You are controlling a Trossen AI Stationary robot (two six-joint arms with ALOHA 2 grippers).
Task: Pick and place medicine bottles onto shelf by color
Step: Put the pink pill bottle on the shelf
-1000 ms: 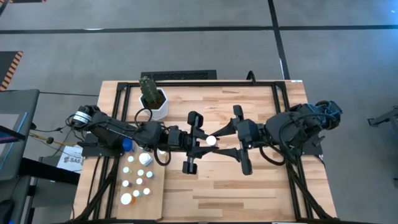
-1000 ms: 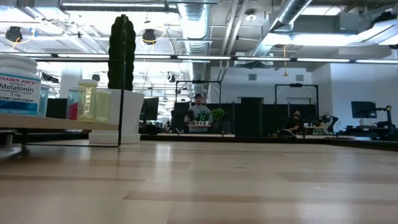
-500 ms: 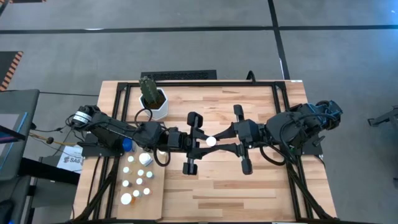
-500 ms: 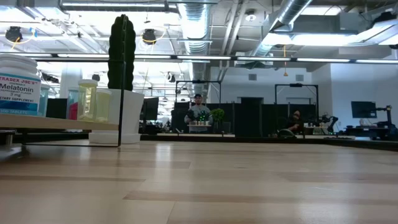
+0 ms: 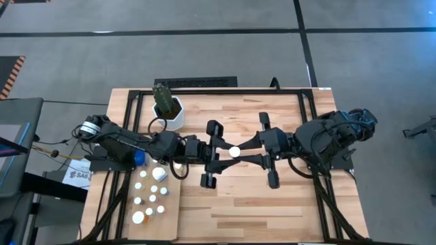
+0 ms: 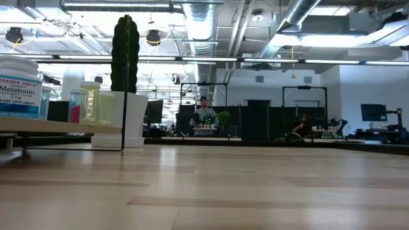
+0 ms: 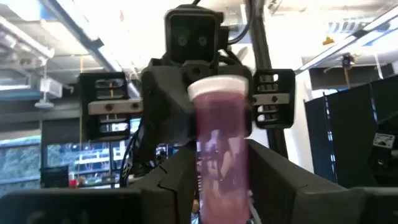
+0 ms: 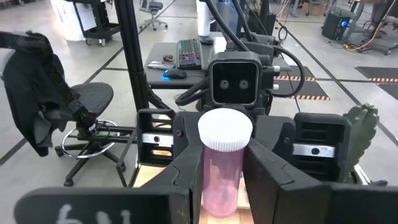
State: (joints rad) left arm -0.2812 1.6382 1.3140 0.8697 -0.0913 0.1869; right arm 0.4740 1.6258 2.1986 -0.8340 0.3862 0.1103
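Looking down from the high view, you find both grippers meeting over the middle of the table (image 5: 272, 218), with the pink bottle (image 5: 234, 152) between them. Only its round white cap faces you there, so its long axis runs straight up and down, cap on top. Your right wrist view agrees: the pink body stands upright with the cap uppermost.

The right gripper (image 5: 244, 151) reaches in from the right, and its two dark fingers (image 8: 186, 168) press against the bottle's sides, clamped on the body below the cap. The left gripper (image 5: 225, 153) comes in from the opposite side and brackets the same bottle. Whether it is gripping or only standing alongside, you cannot tell.

The shelf (image 5: 170, 224) lies at the table's near left corner, well apart from the held bottle. On it stand the other bottles (image 5: 148, 197), caps up. A cactus in a white pot (image 5: 170, 116) stands near the table's far edge.
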